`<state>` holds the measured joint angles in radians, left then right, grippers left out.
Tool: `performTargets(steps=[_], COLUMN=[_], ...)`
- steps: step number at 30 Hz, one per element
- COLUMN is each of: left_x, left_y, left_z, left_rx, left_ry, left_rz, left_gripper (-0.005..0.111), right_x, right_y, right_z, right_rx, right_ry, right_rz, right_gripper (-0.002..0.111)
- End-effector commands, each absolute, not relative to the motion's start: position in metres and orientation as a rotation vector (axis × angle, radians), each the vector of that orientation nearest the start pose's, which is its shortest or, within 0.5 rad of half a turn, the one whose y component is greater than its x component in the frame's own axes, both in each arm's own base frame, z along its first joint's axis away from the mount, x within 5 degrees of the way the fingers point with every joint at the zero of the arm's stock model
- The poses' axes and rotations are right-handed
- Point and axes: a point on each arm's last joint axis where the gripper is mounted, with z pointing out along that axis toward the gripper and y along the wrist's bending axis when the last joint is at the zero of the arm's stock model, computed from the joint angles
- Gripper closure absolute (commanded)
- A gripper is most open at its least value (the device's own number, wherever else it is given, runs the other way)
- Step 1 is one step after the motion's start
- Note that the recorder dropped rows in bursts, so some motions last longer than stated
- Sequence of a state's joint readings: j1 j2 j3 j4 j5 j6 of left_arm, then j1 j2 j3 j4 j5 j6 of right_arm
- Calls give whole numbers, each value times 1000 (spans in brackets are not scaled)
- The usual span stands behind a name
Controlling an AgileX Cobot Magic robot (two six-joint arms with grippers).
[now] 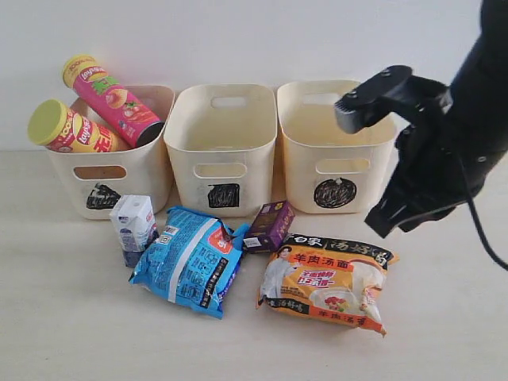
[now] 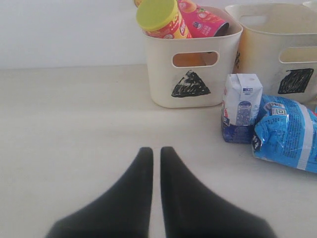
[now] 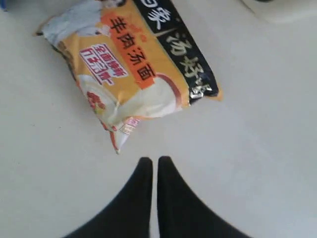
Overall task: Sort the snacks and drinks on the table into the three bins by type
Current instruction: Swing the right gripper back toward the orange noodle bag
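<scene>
**Bench and white wall: tubes binned, four items out front**

Pale bench [image 1: 63, 333] meets a white wall [image 1: 238, 40], with three bins in a row along it. The triangle bin [image 1: 147, 178] holds the pink tube [image 1: 111, 97] and the yellow tube [image 1: 71, 131]. Both tilt lid-up over the rim, and only the yellow tube's lower end is hidden inside. The square bin [image 1: 186, 171] and circle bin [image 1: 298, 171] show only their inner walls, because the front walls hide the floors.

The white carton [image 1: 133, 226] stands upright in front of the triangle bin, just beside the blue packet [image 1: 190, 260]. The purple carton [image 1: 270, 225] lies between that packet and the orange packet [image 1: 329, 282], and its print is too small to read.

The right arm covers part of the circle bin's rim. The right end effector [image 3: 154, 161] hangs near the orange packet with its fingers pressed together on nothing. The left end effector [image 2: 156, 149], seen only from its own wrist, is also pressed together and empty, well apart from the triangle bin.
</scene>
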<state>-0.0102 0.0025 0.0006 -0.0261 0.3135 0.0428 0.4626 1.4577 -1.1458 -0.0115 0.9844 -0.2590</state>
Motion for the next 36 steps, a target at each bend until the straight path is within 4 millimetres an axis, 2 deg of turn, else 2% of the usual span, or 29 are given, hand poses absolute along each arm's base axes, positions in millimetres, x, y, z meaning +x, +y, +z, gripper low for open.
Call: performTargets(steps=[1,4,10,15,18,20,22,27,29,36], left_x=[54,54,54,54,54,54,54,54,54,54], left_y=[-1,-1,-1,-1,-1,-1,-1,-1,-1,-1], left_z=[185,185,185,185,185,185,185,185,185,185], left_rx=[25,25,25,25,25,25,25,25,25,25], left_ry=[1794,1794,1794,1794,1794,1794,1794,1794,1794,1794], left_rz=[-9,-9,-9,-9,-9,-9,-9,-9,-9,-9], left_gripper=[102,102,102,102,102,102,102,102,102,102], right_x=[264,270,272,269,266,263,262,268,271,283], right_y=[94,67,33,15,15,20,27,37,39,65], right_z=[285,281,270,256,250,242,234,214,205,168], right_rx=[-825,-687,-472,-282,-203,-184,-168,-36,6,-15], right_ry=[2675,2734,2787,2784,2773,2783,2771,2709,2718,2800], right_rz=[48,84,198,370,493,581,709,911,934,877], right_gripper=[109,109,109,108,103,94,77,14,6,6])
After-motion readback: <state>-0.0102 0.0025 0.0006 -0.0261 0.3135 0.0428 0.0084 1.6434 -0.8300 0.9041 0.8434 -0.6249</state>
